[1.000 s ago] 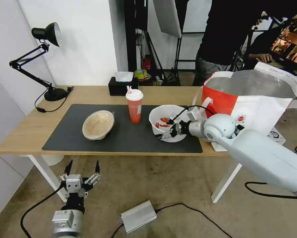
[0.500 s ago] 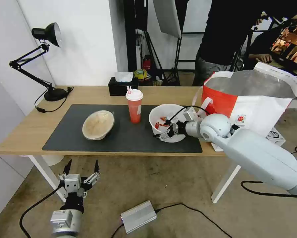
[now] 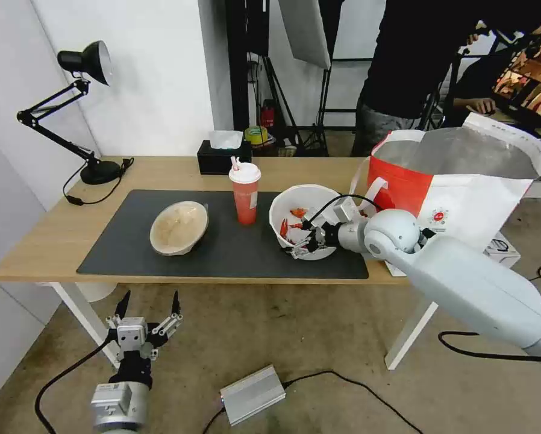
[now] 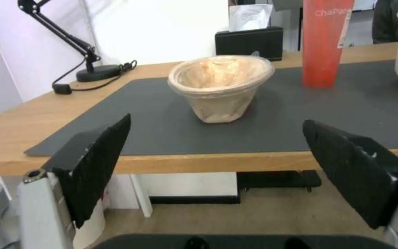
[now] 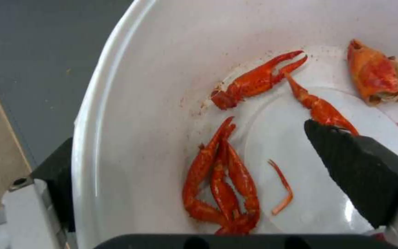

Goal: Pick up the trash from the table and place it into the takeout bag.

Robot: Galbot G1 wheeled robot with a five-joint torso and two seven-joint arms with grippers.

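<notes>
The white round bowl [image 3: 300, 202] with red shellfish scraps [image 5: 222, 186] sits tipped on the dark mat [image 3: 234, 256] of the table [image 3: 47, 235]. My right gripper [image 3: 300, 241] [image 5: 190, 138] is open and straddles the bowl's near rim, one finger inside and one outside. Left of this bowl stands the red-orange cup [image 3: 245, 199] [image 4: 323, 41], and further left the beige pulp bowl [image 3: 179, 227] [image 4: 219, 86]. The white and red takeout bag [image 3: 463, 193] stands open at the table's right end. My left gripper [image 3: 150, 301] [image 4: 216, 121] is held level and open in front of the table's front edge.
A black desk lamp [image 3: 84, 60] and a black tissue box [image 3: 219, 160] stand along the table's back. A silver box [image 3: 252, 395] with cables lies on the floor in front. A person stands behind the bag among light stands.
My right gripper has sunk slightly at the white bowl's near rim. The bowl has tipped, its far rim now higher. The left arm has hardly moved.
</notes>
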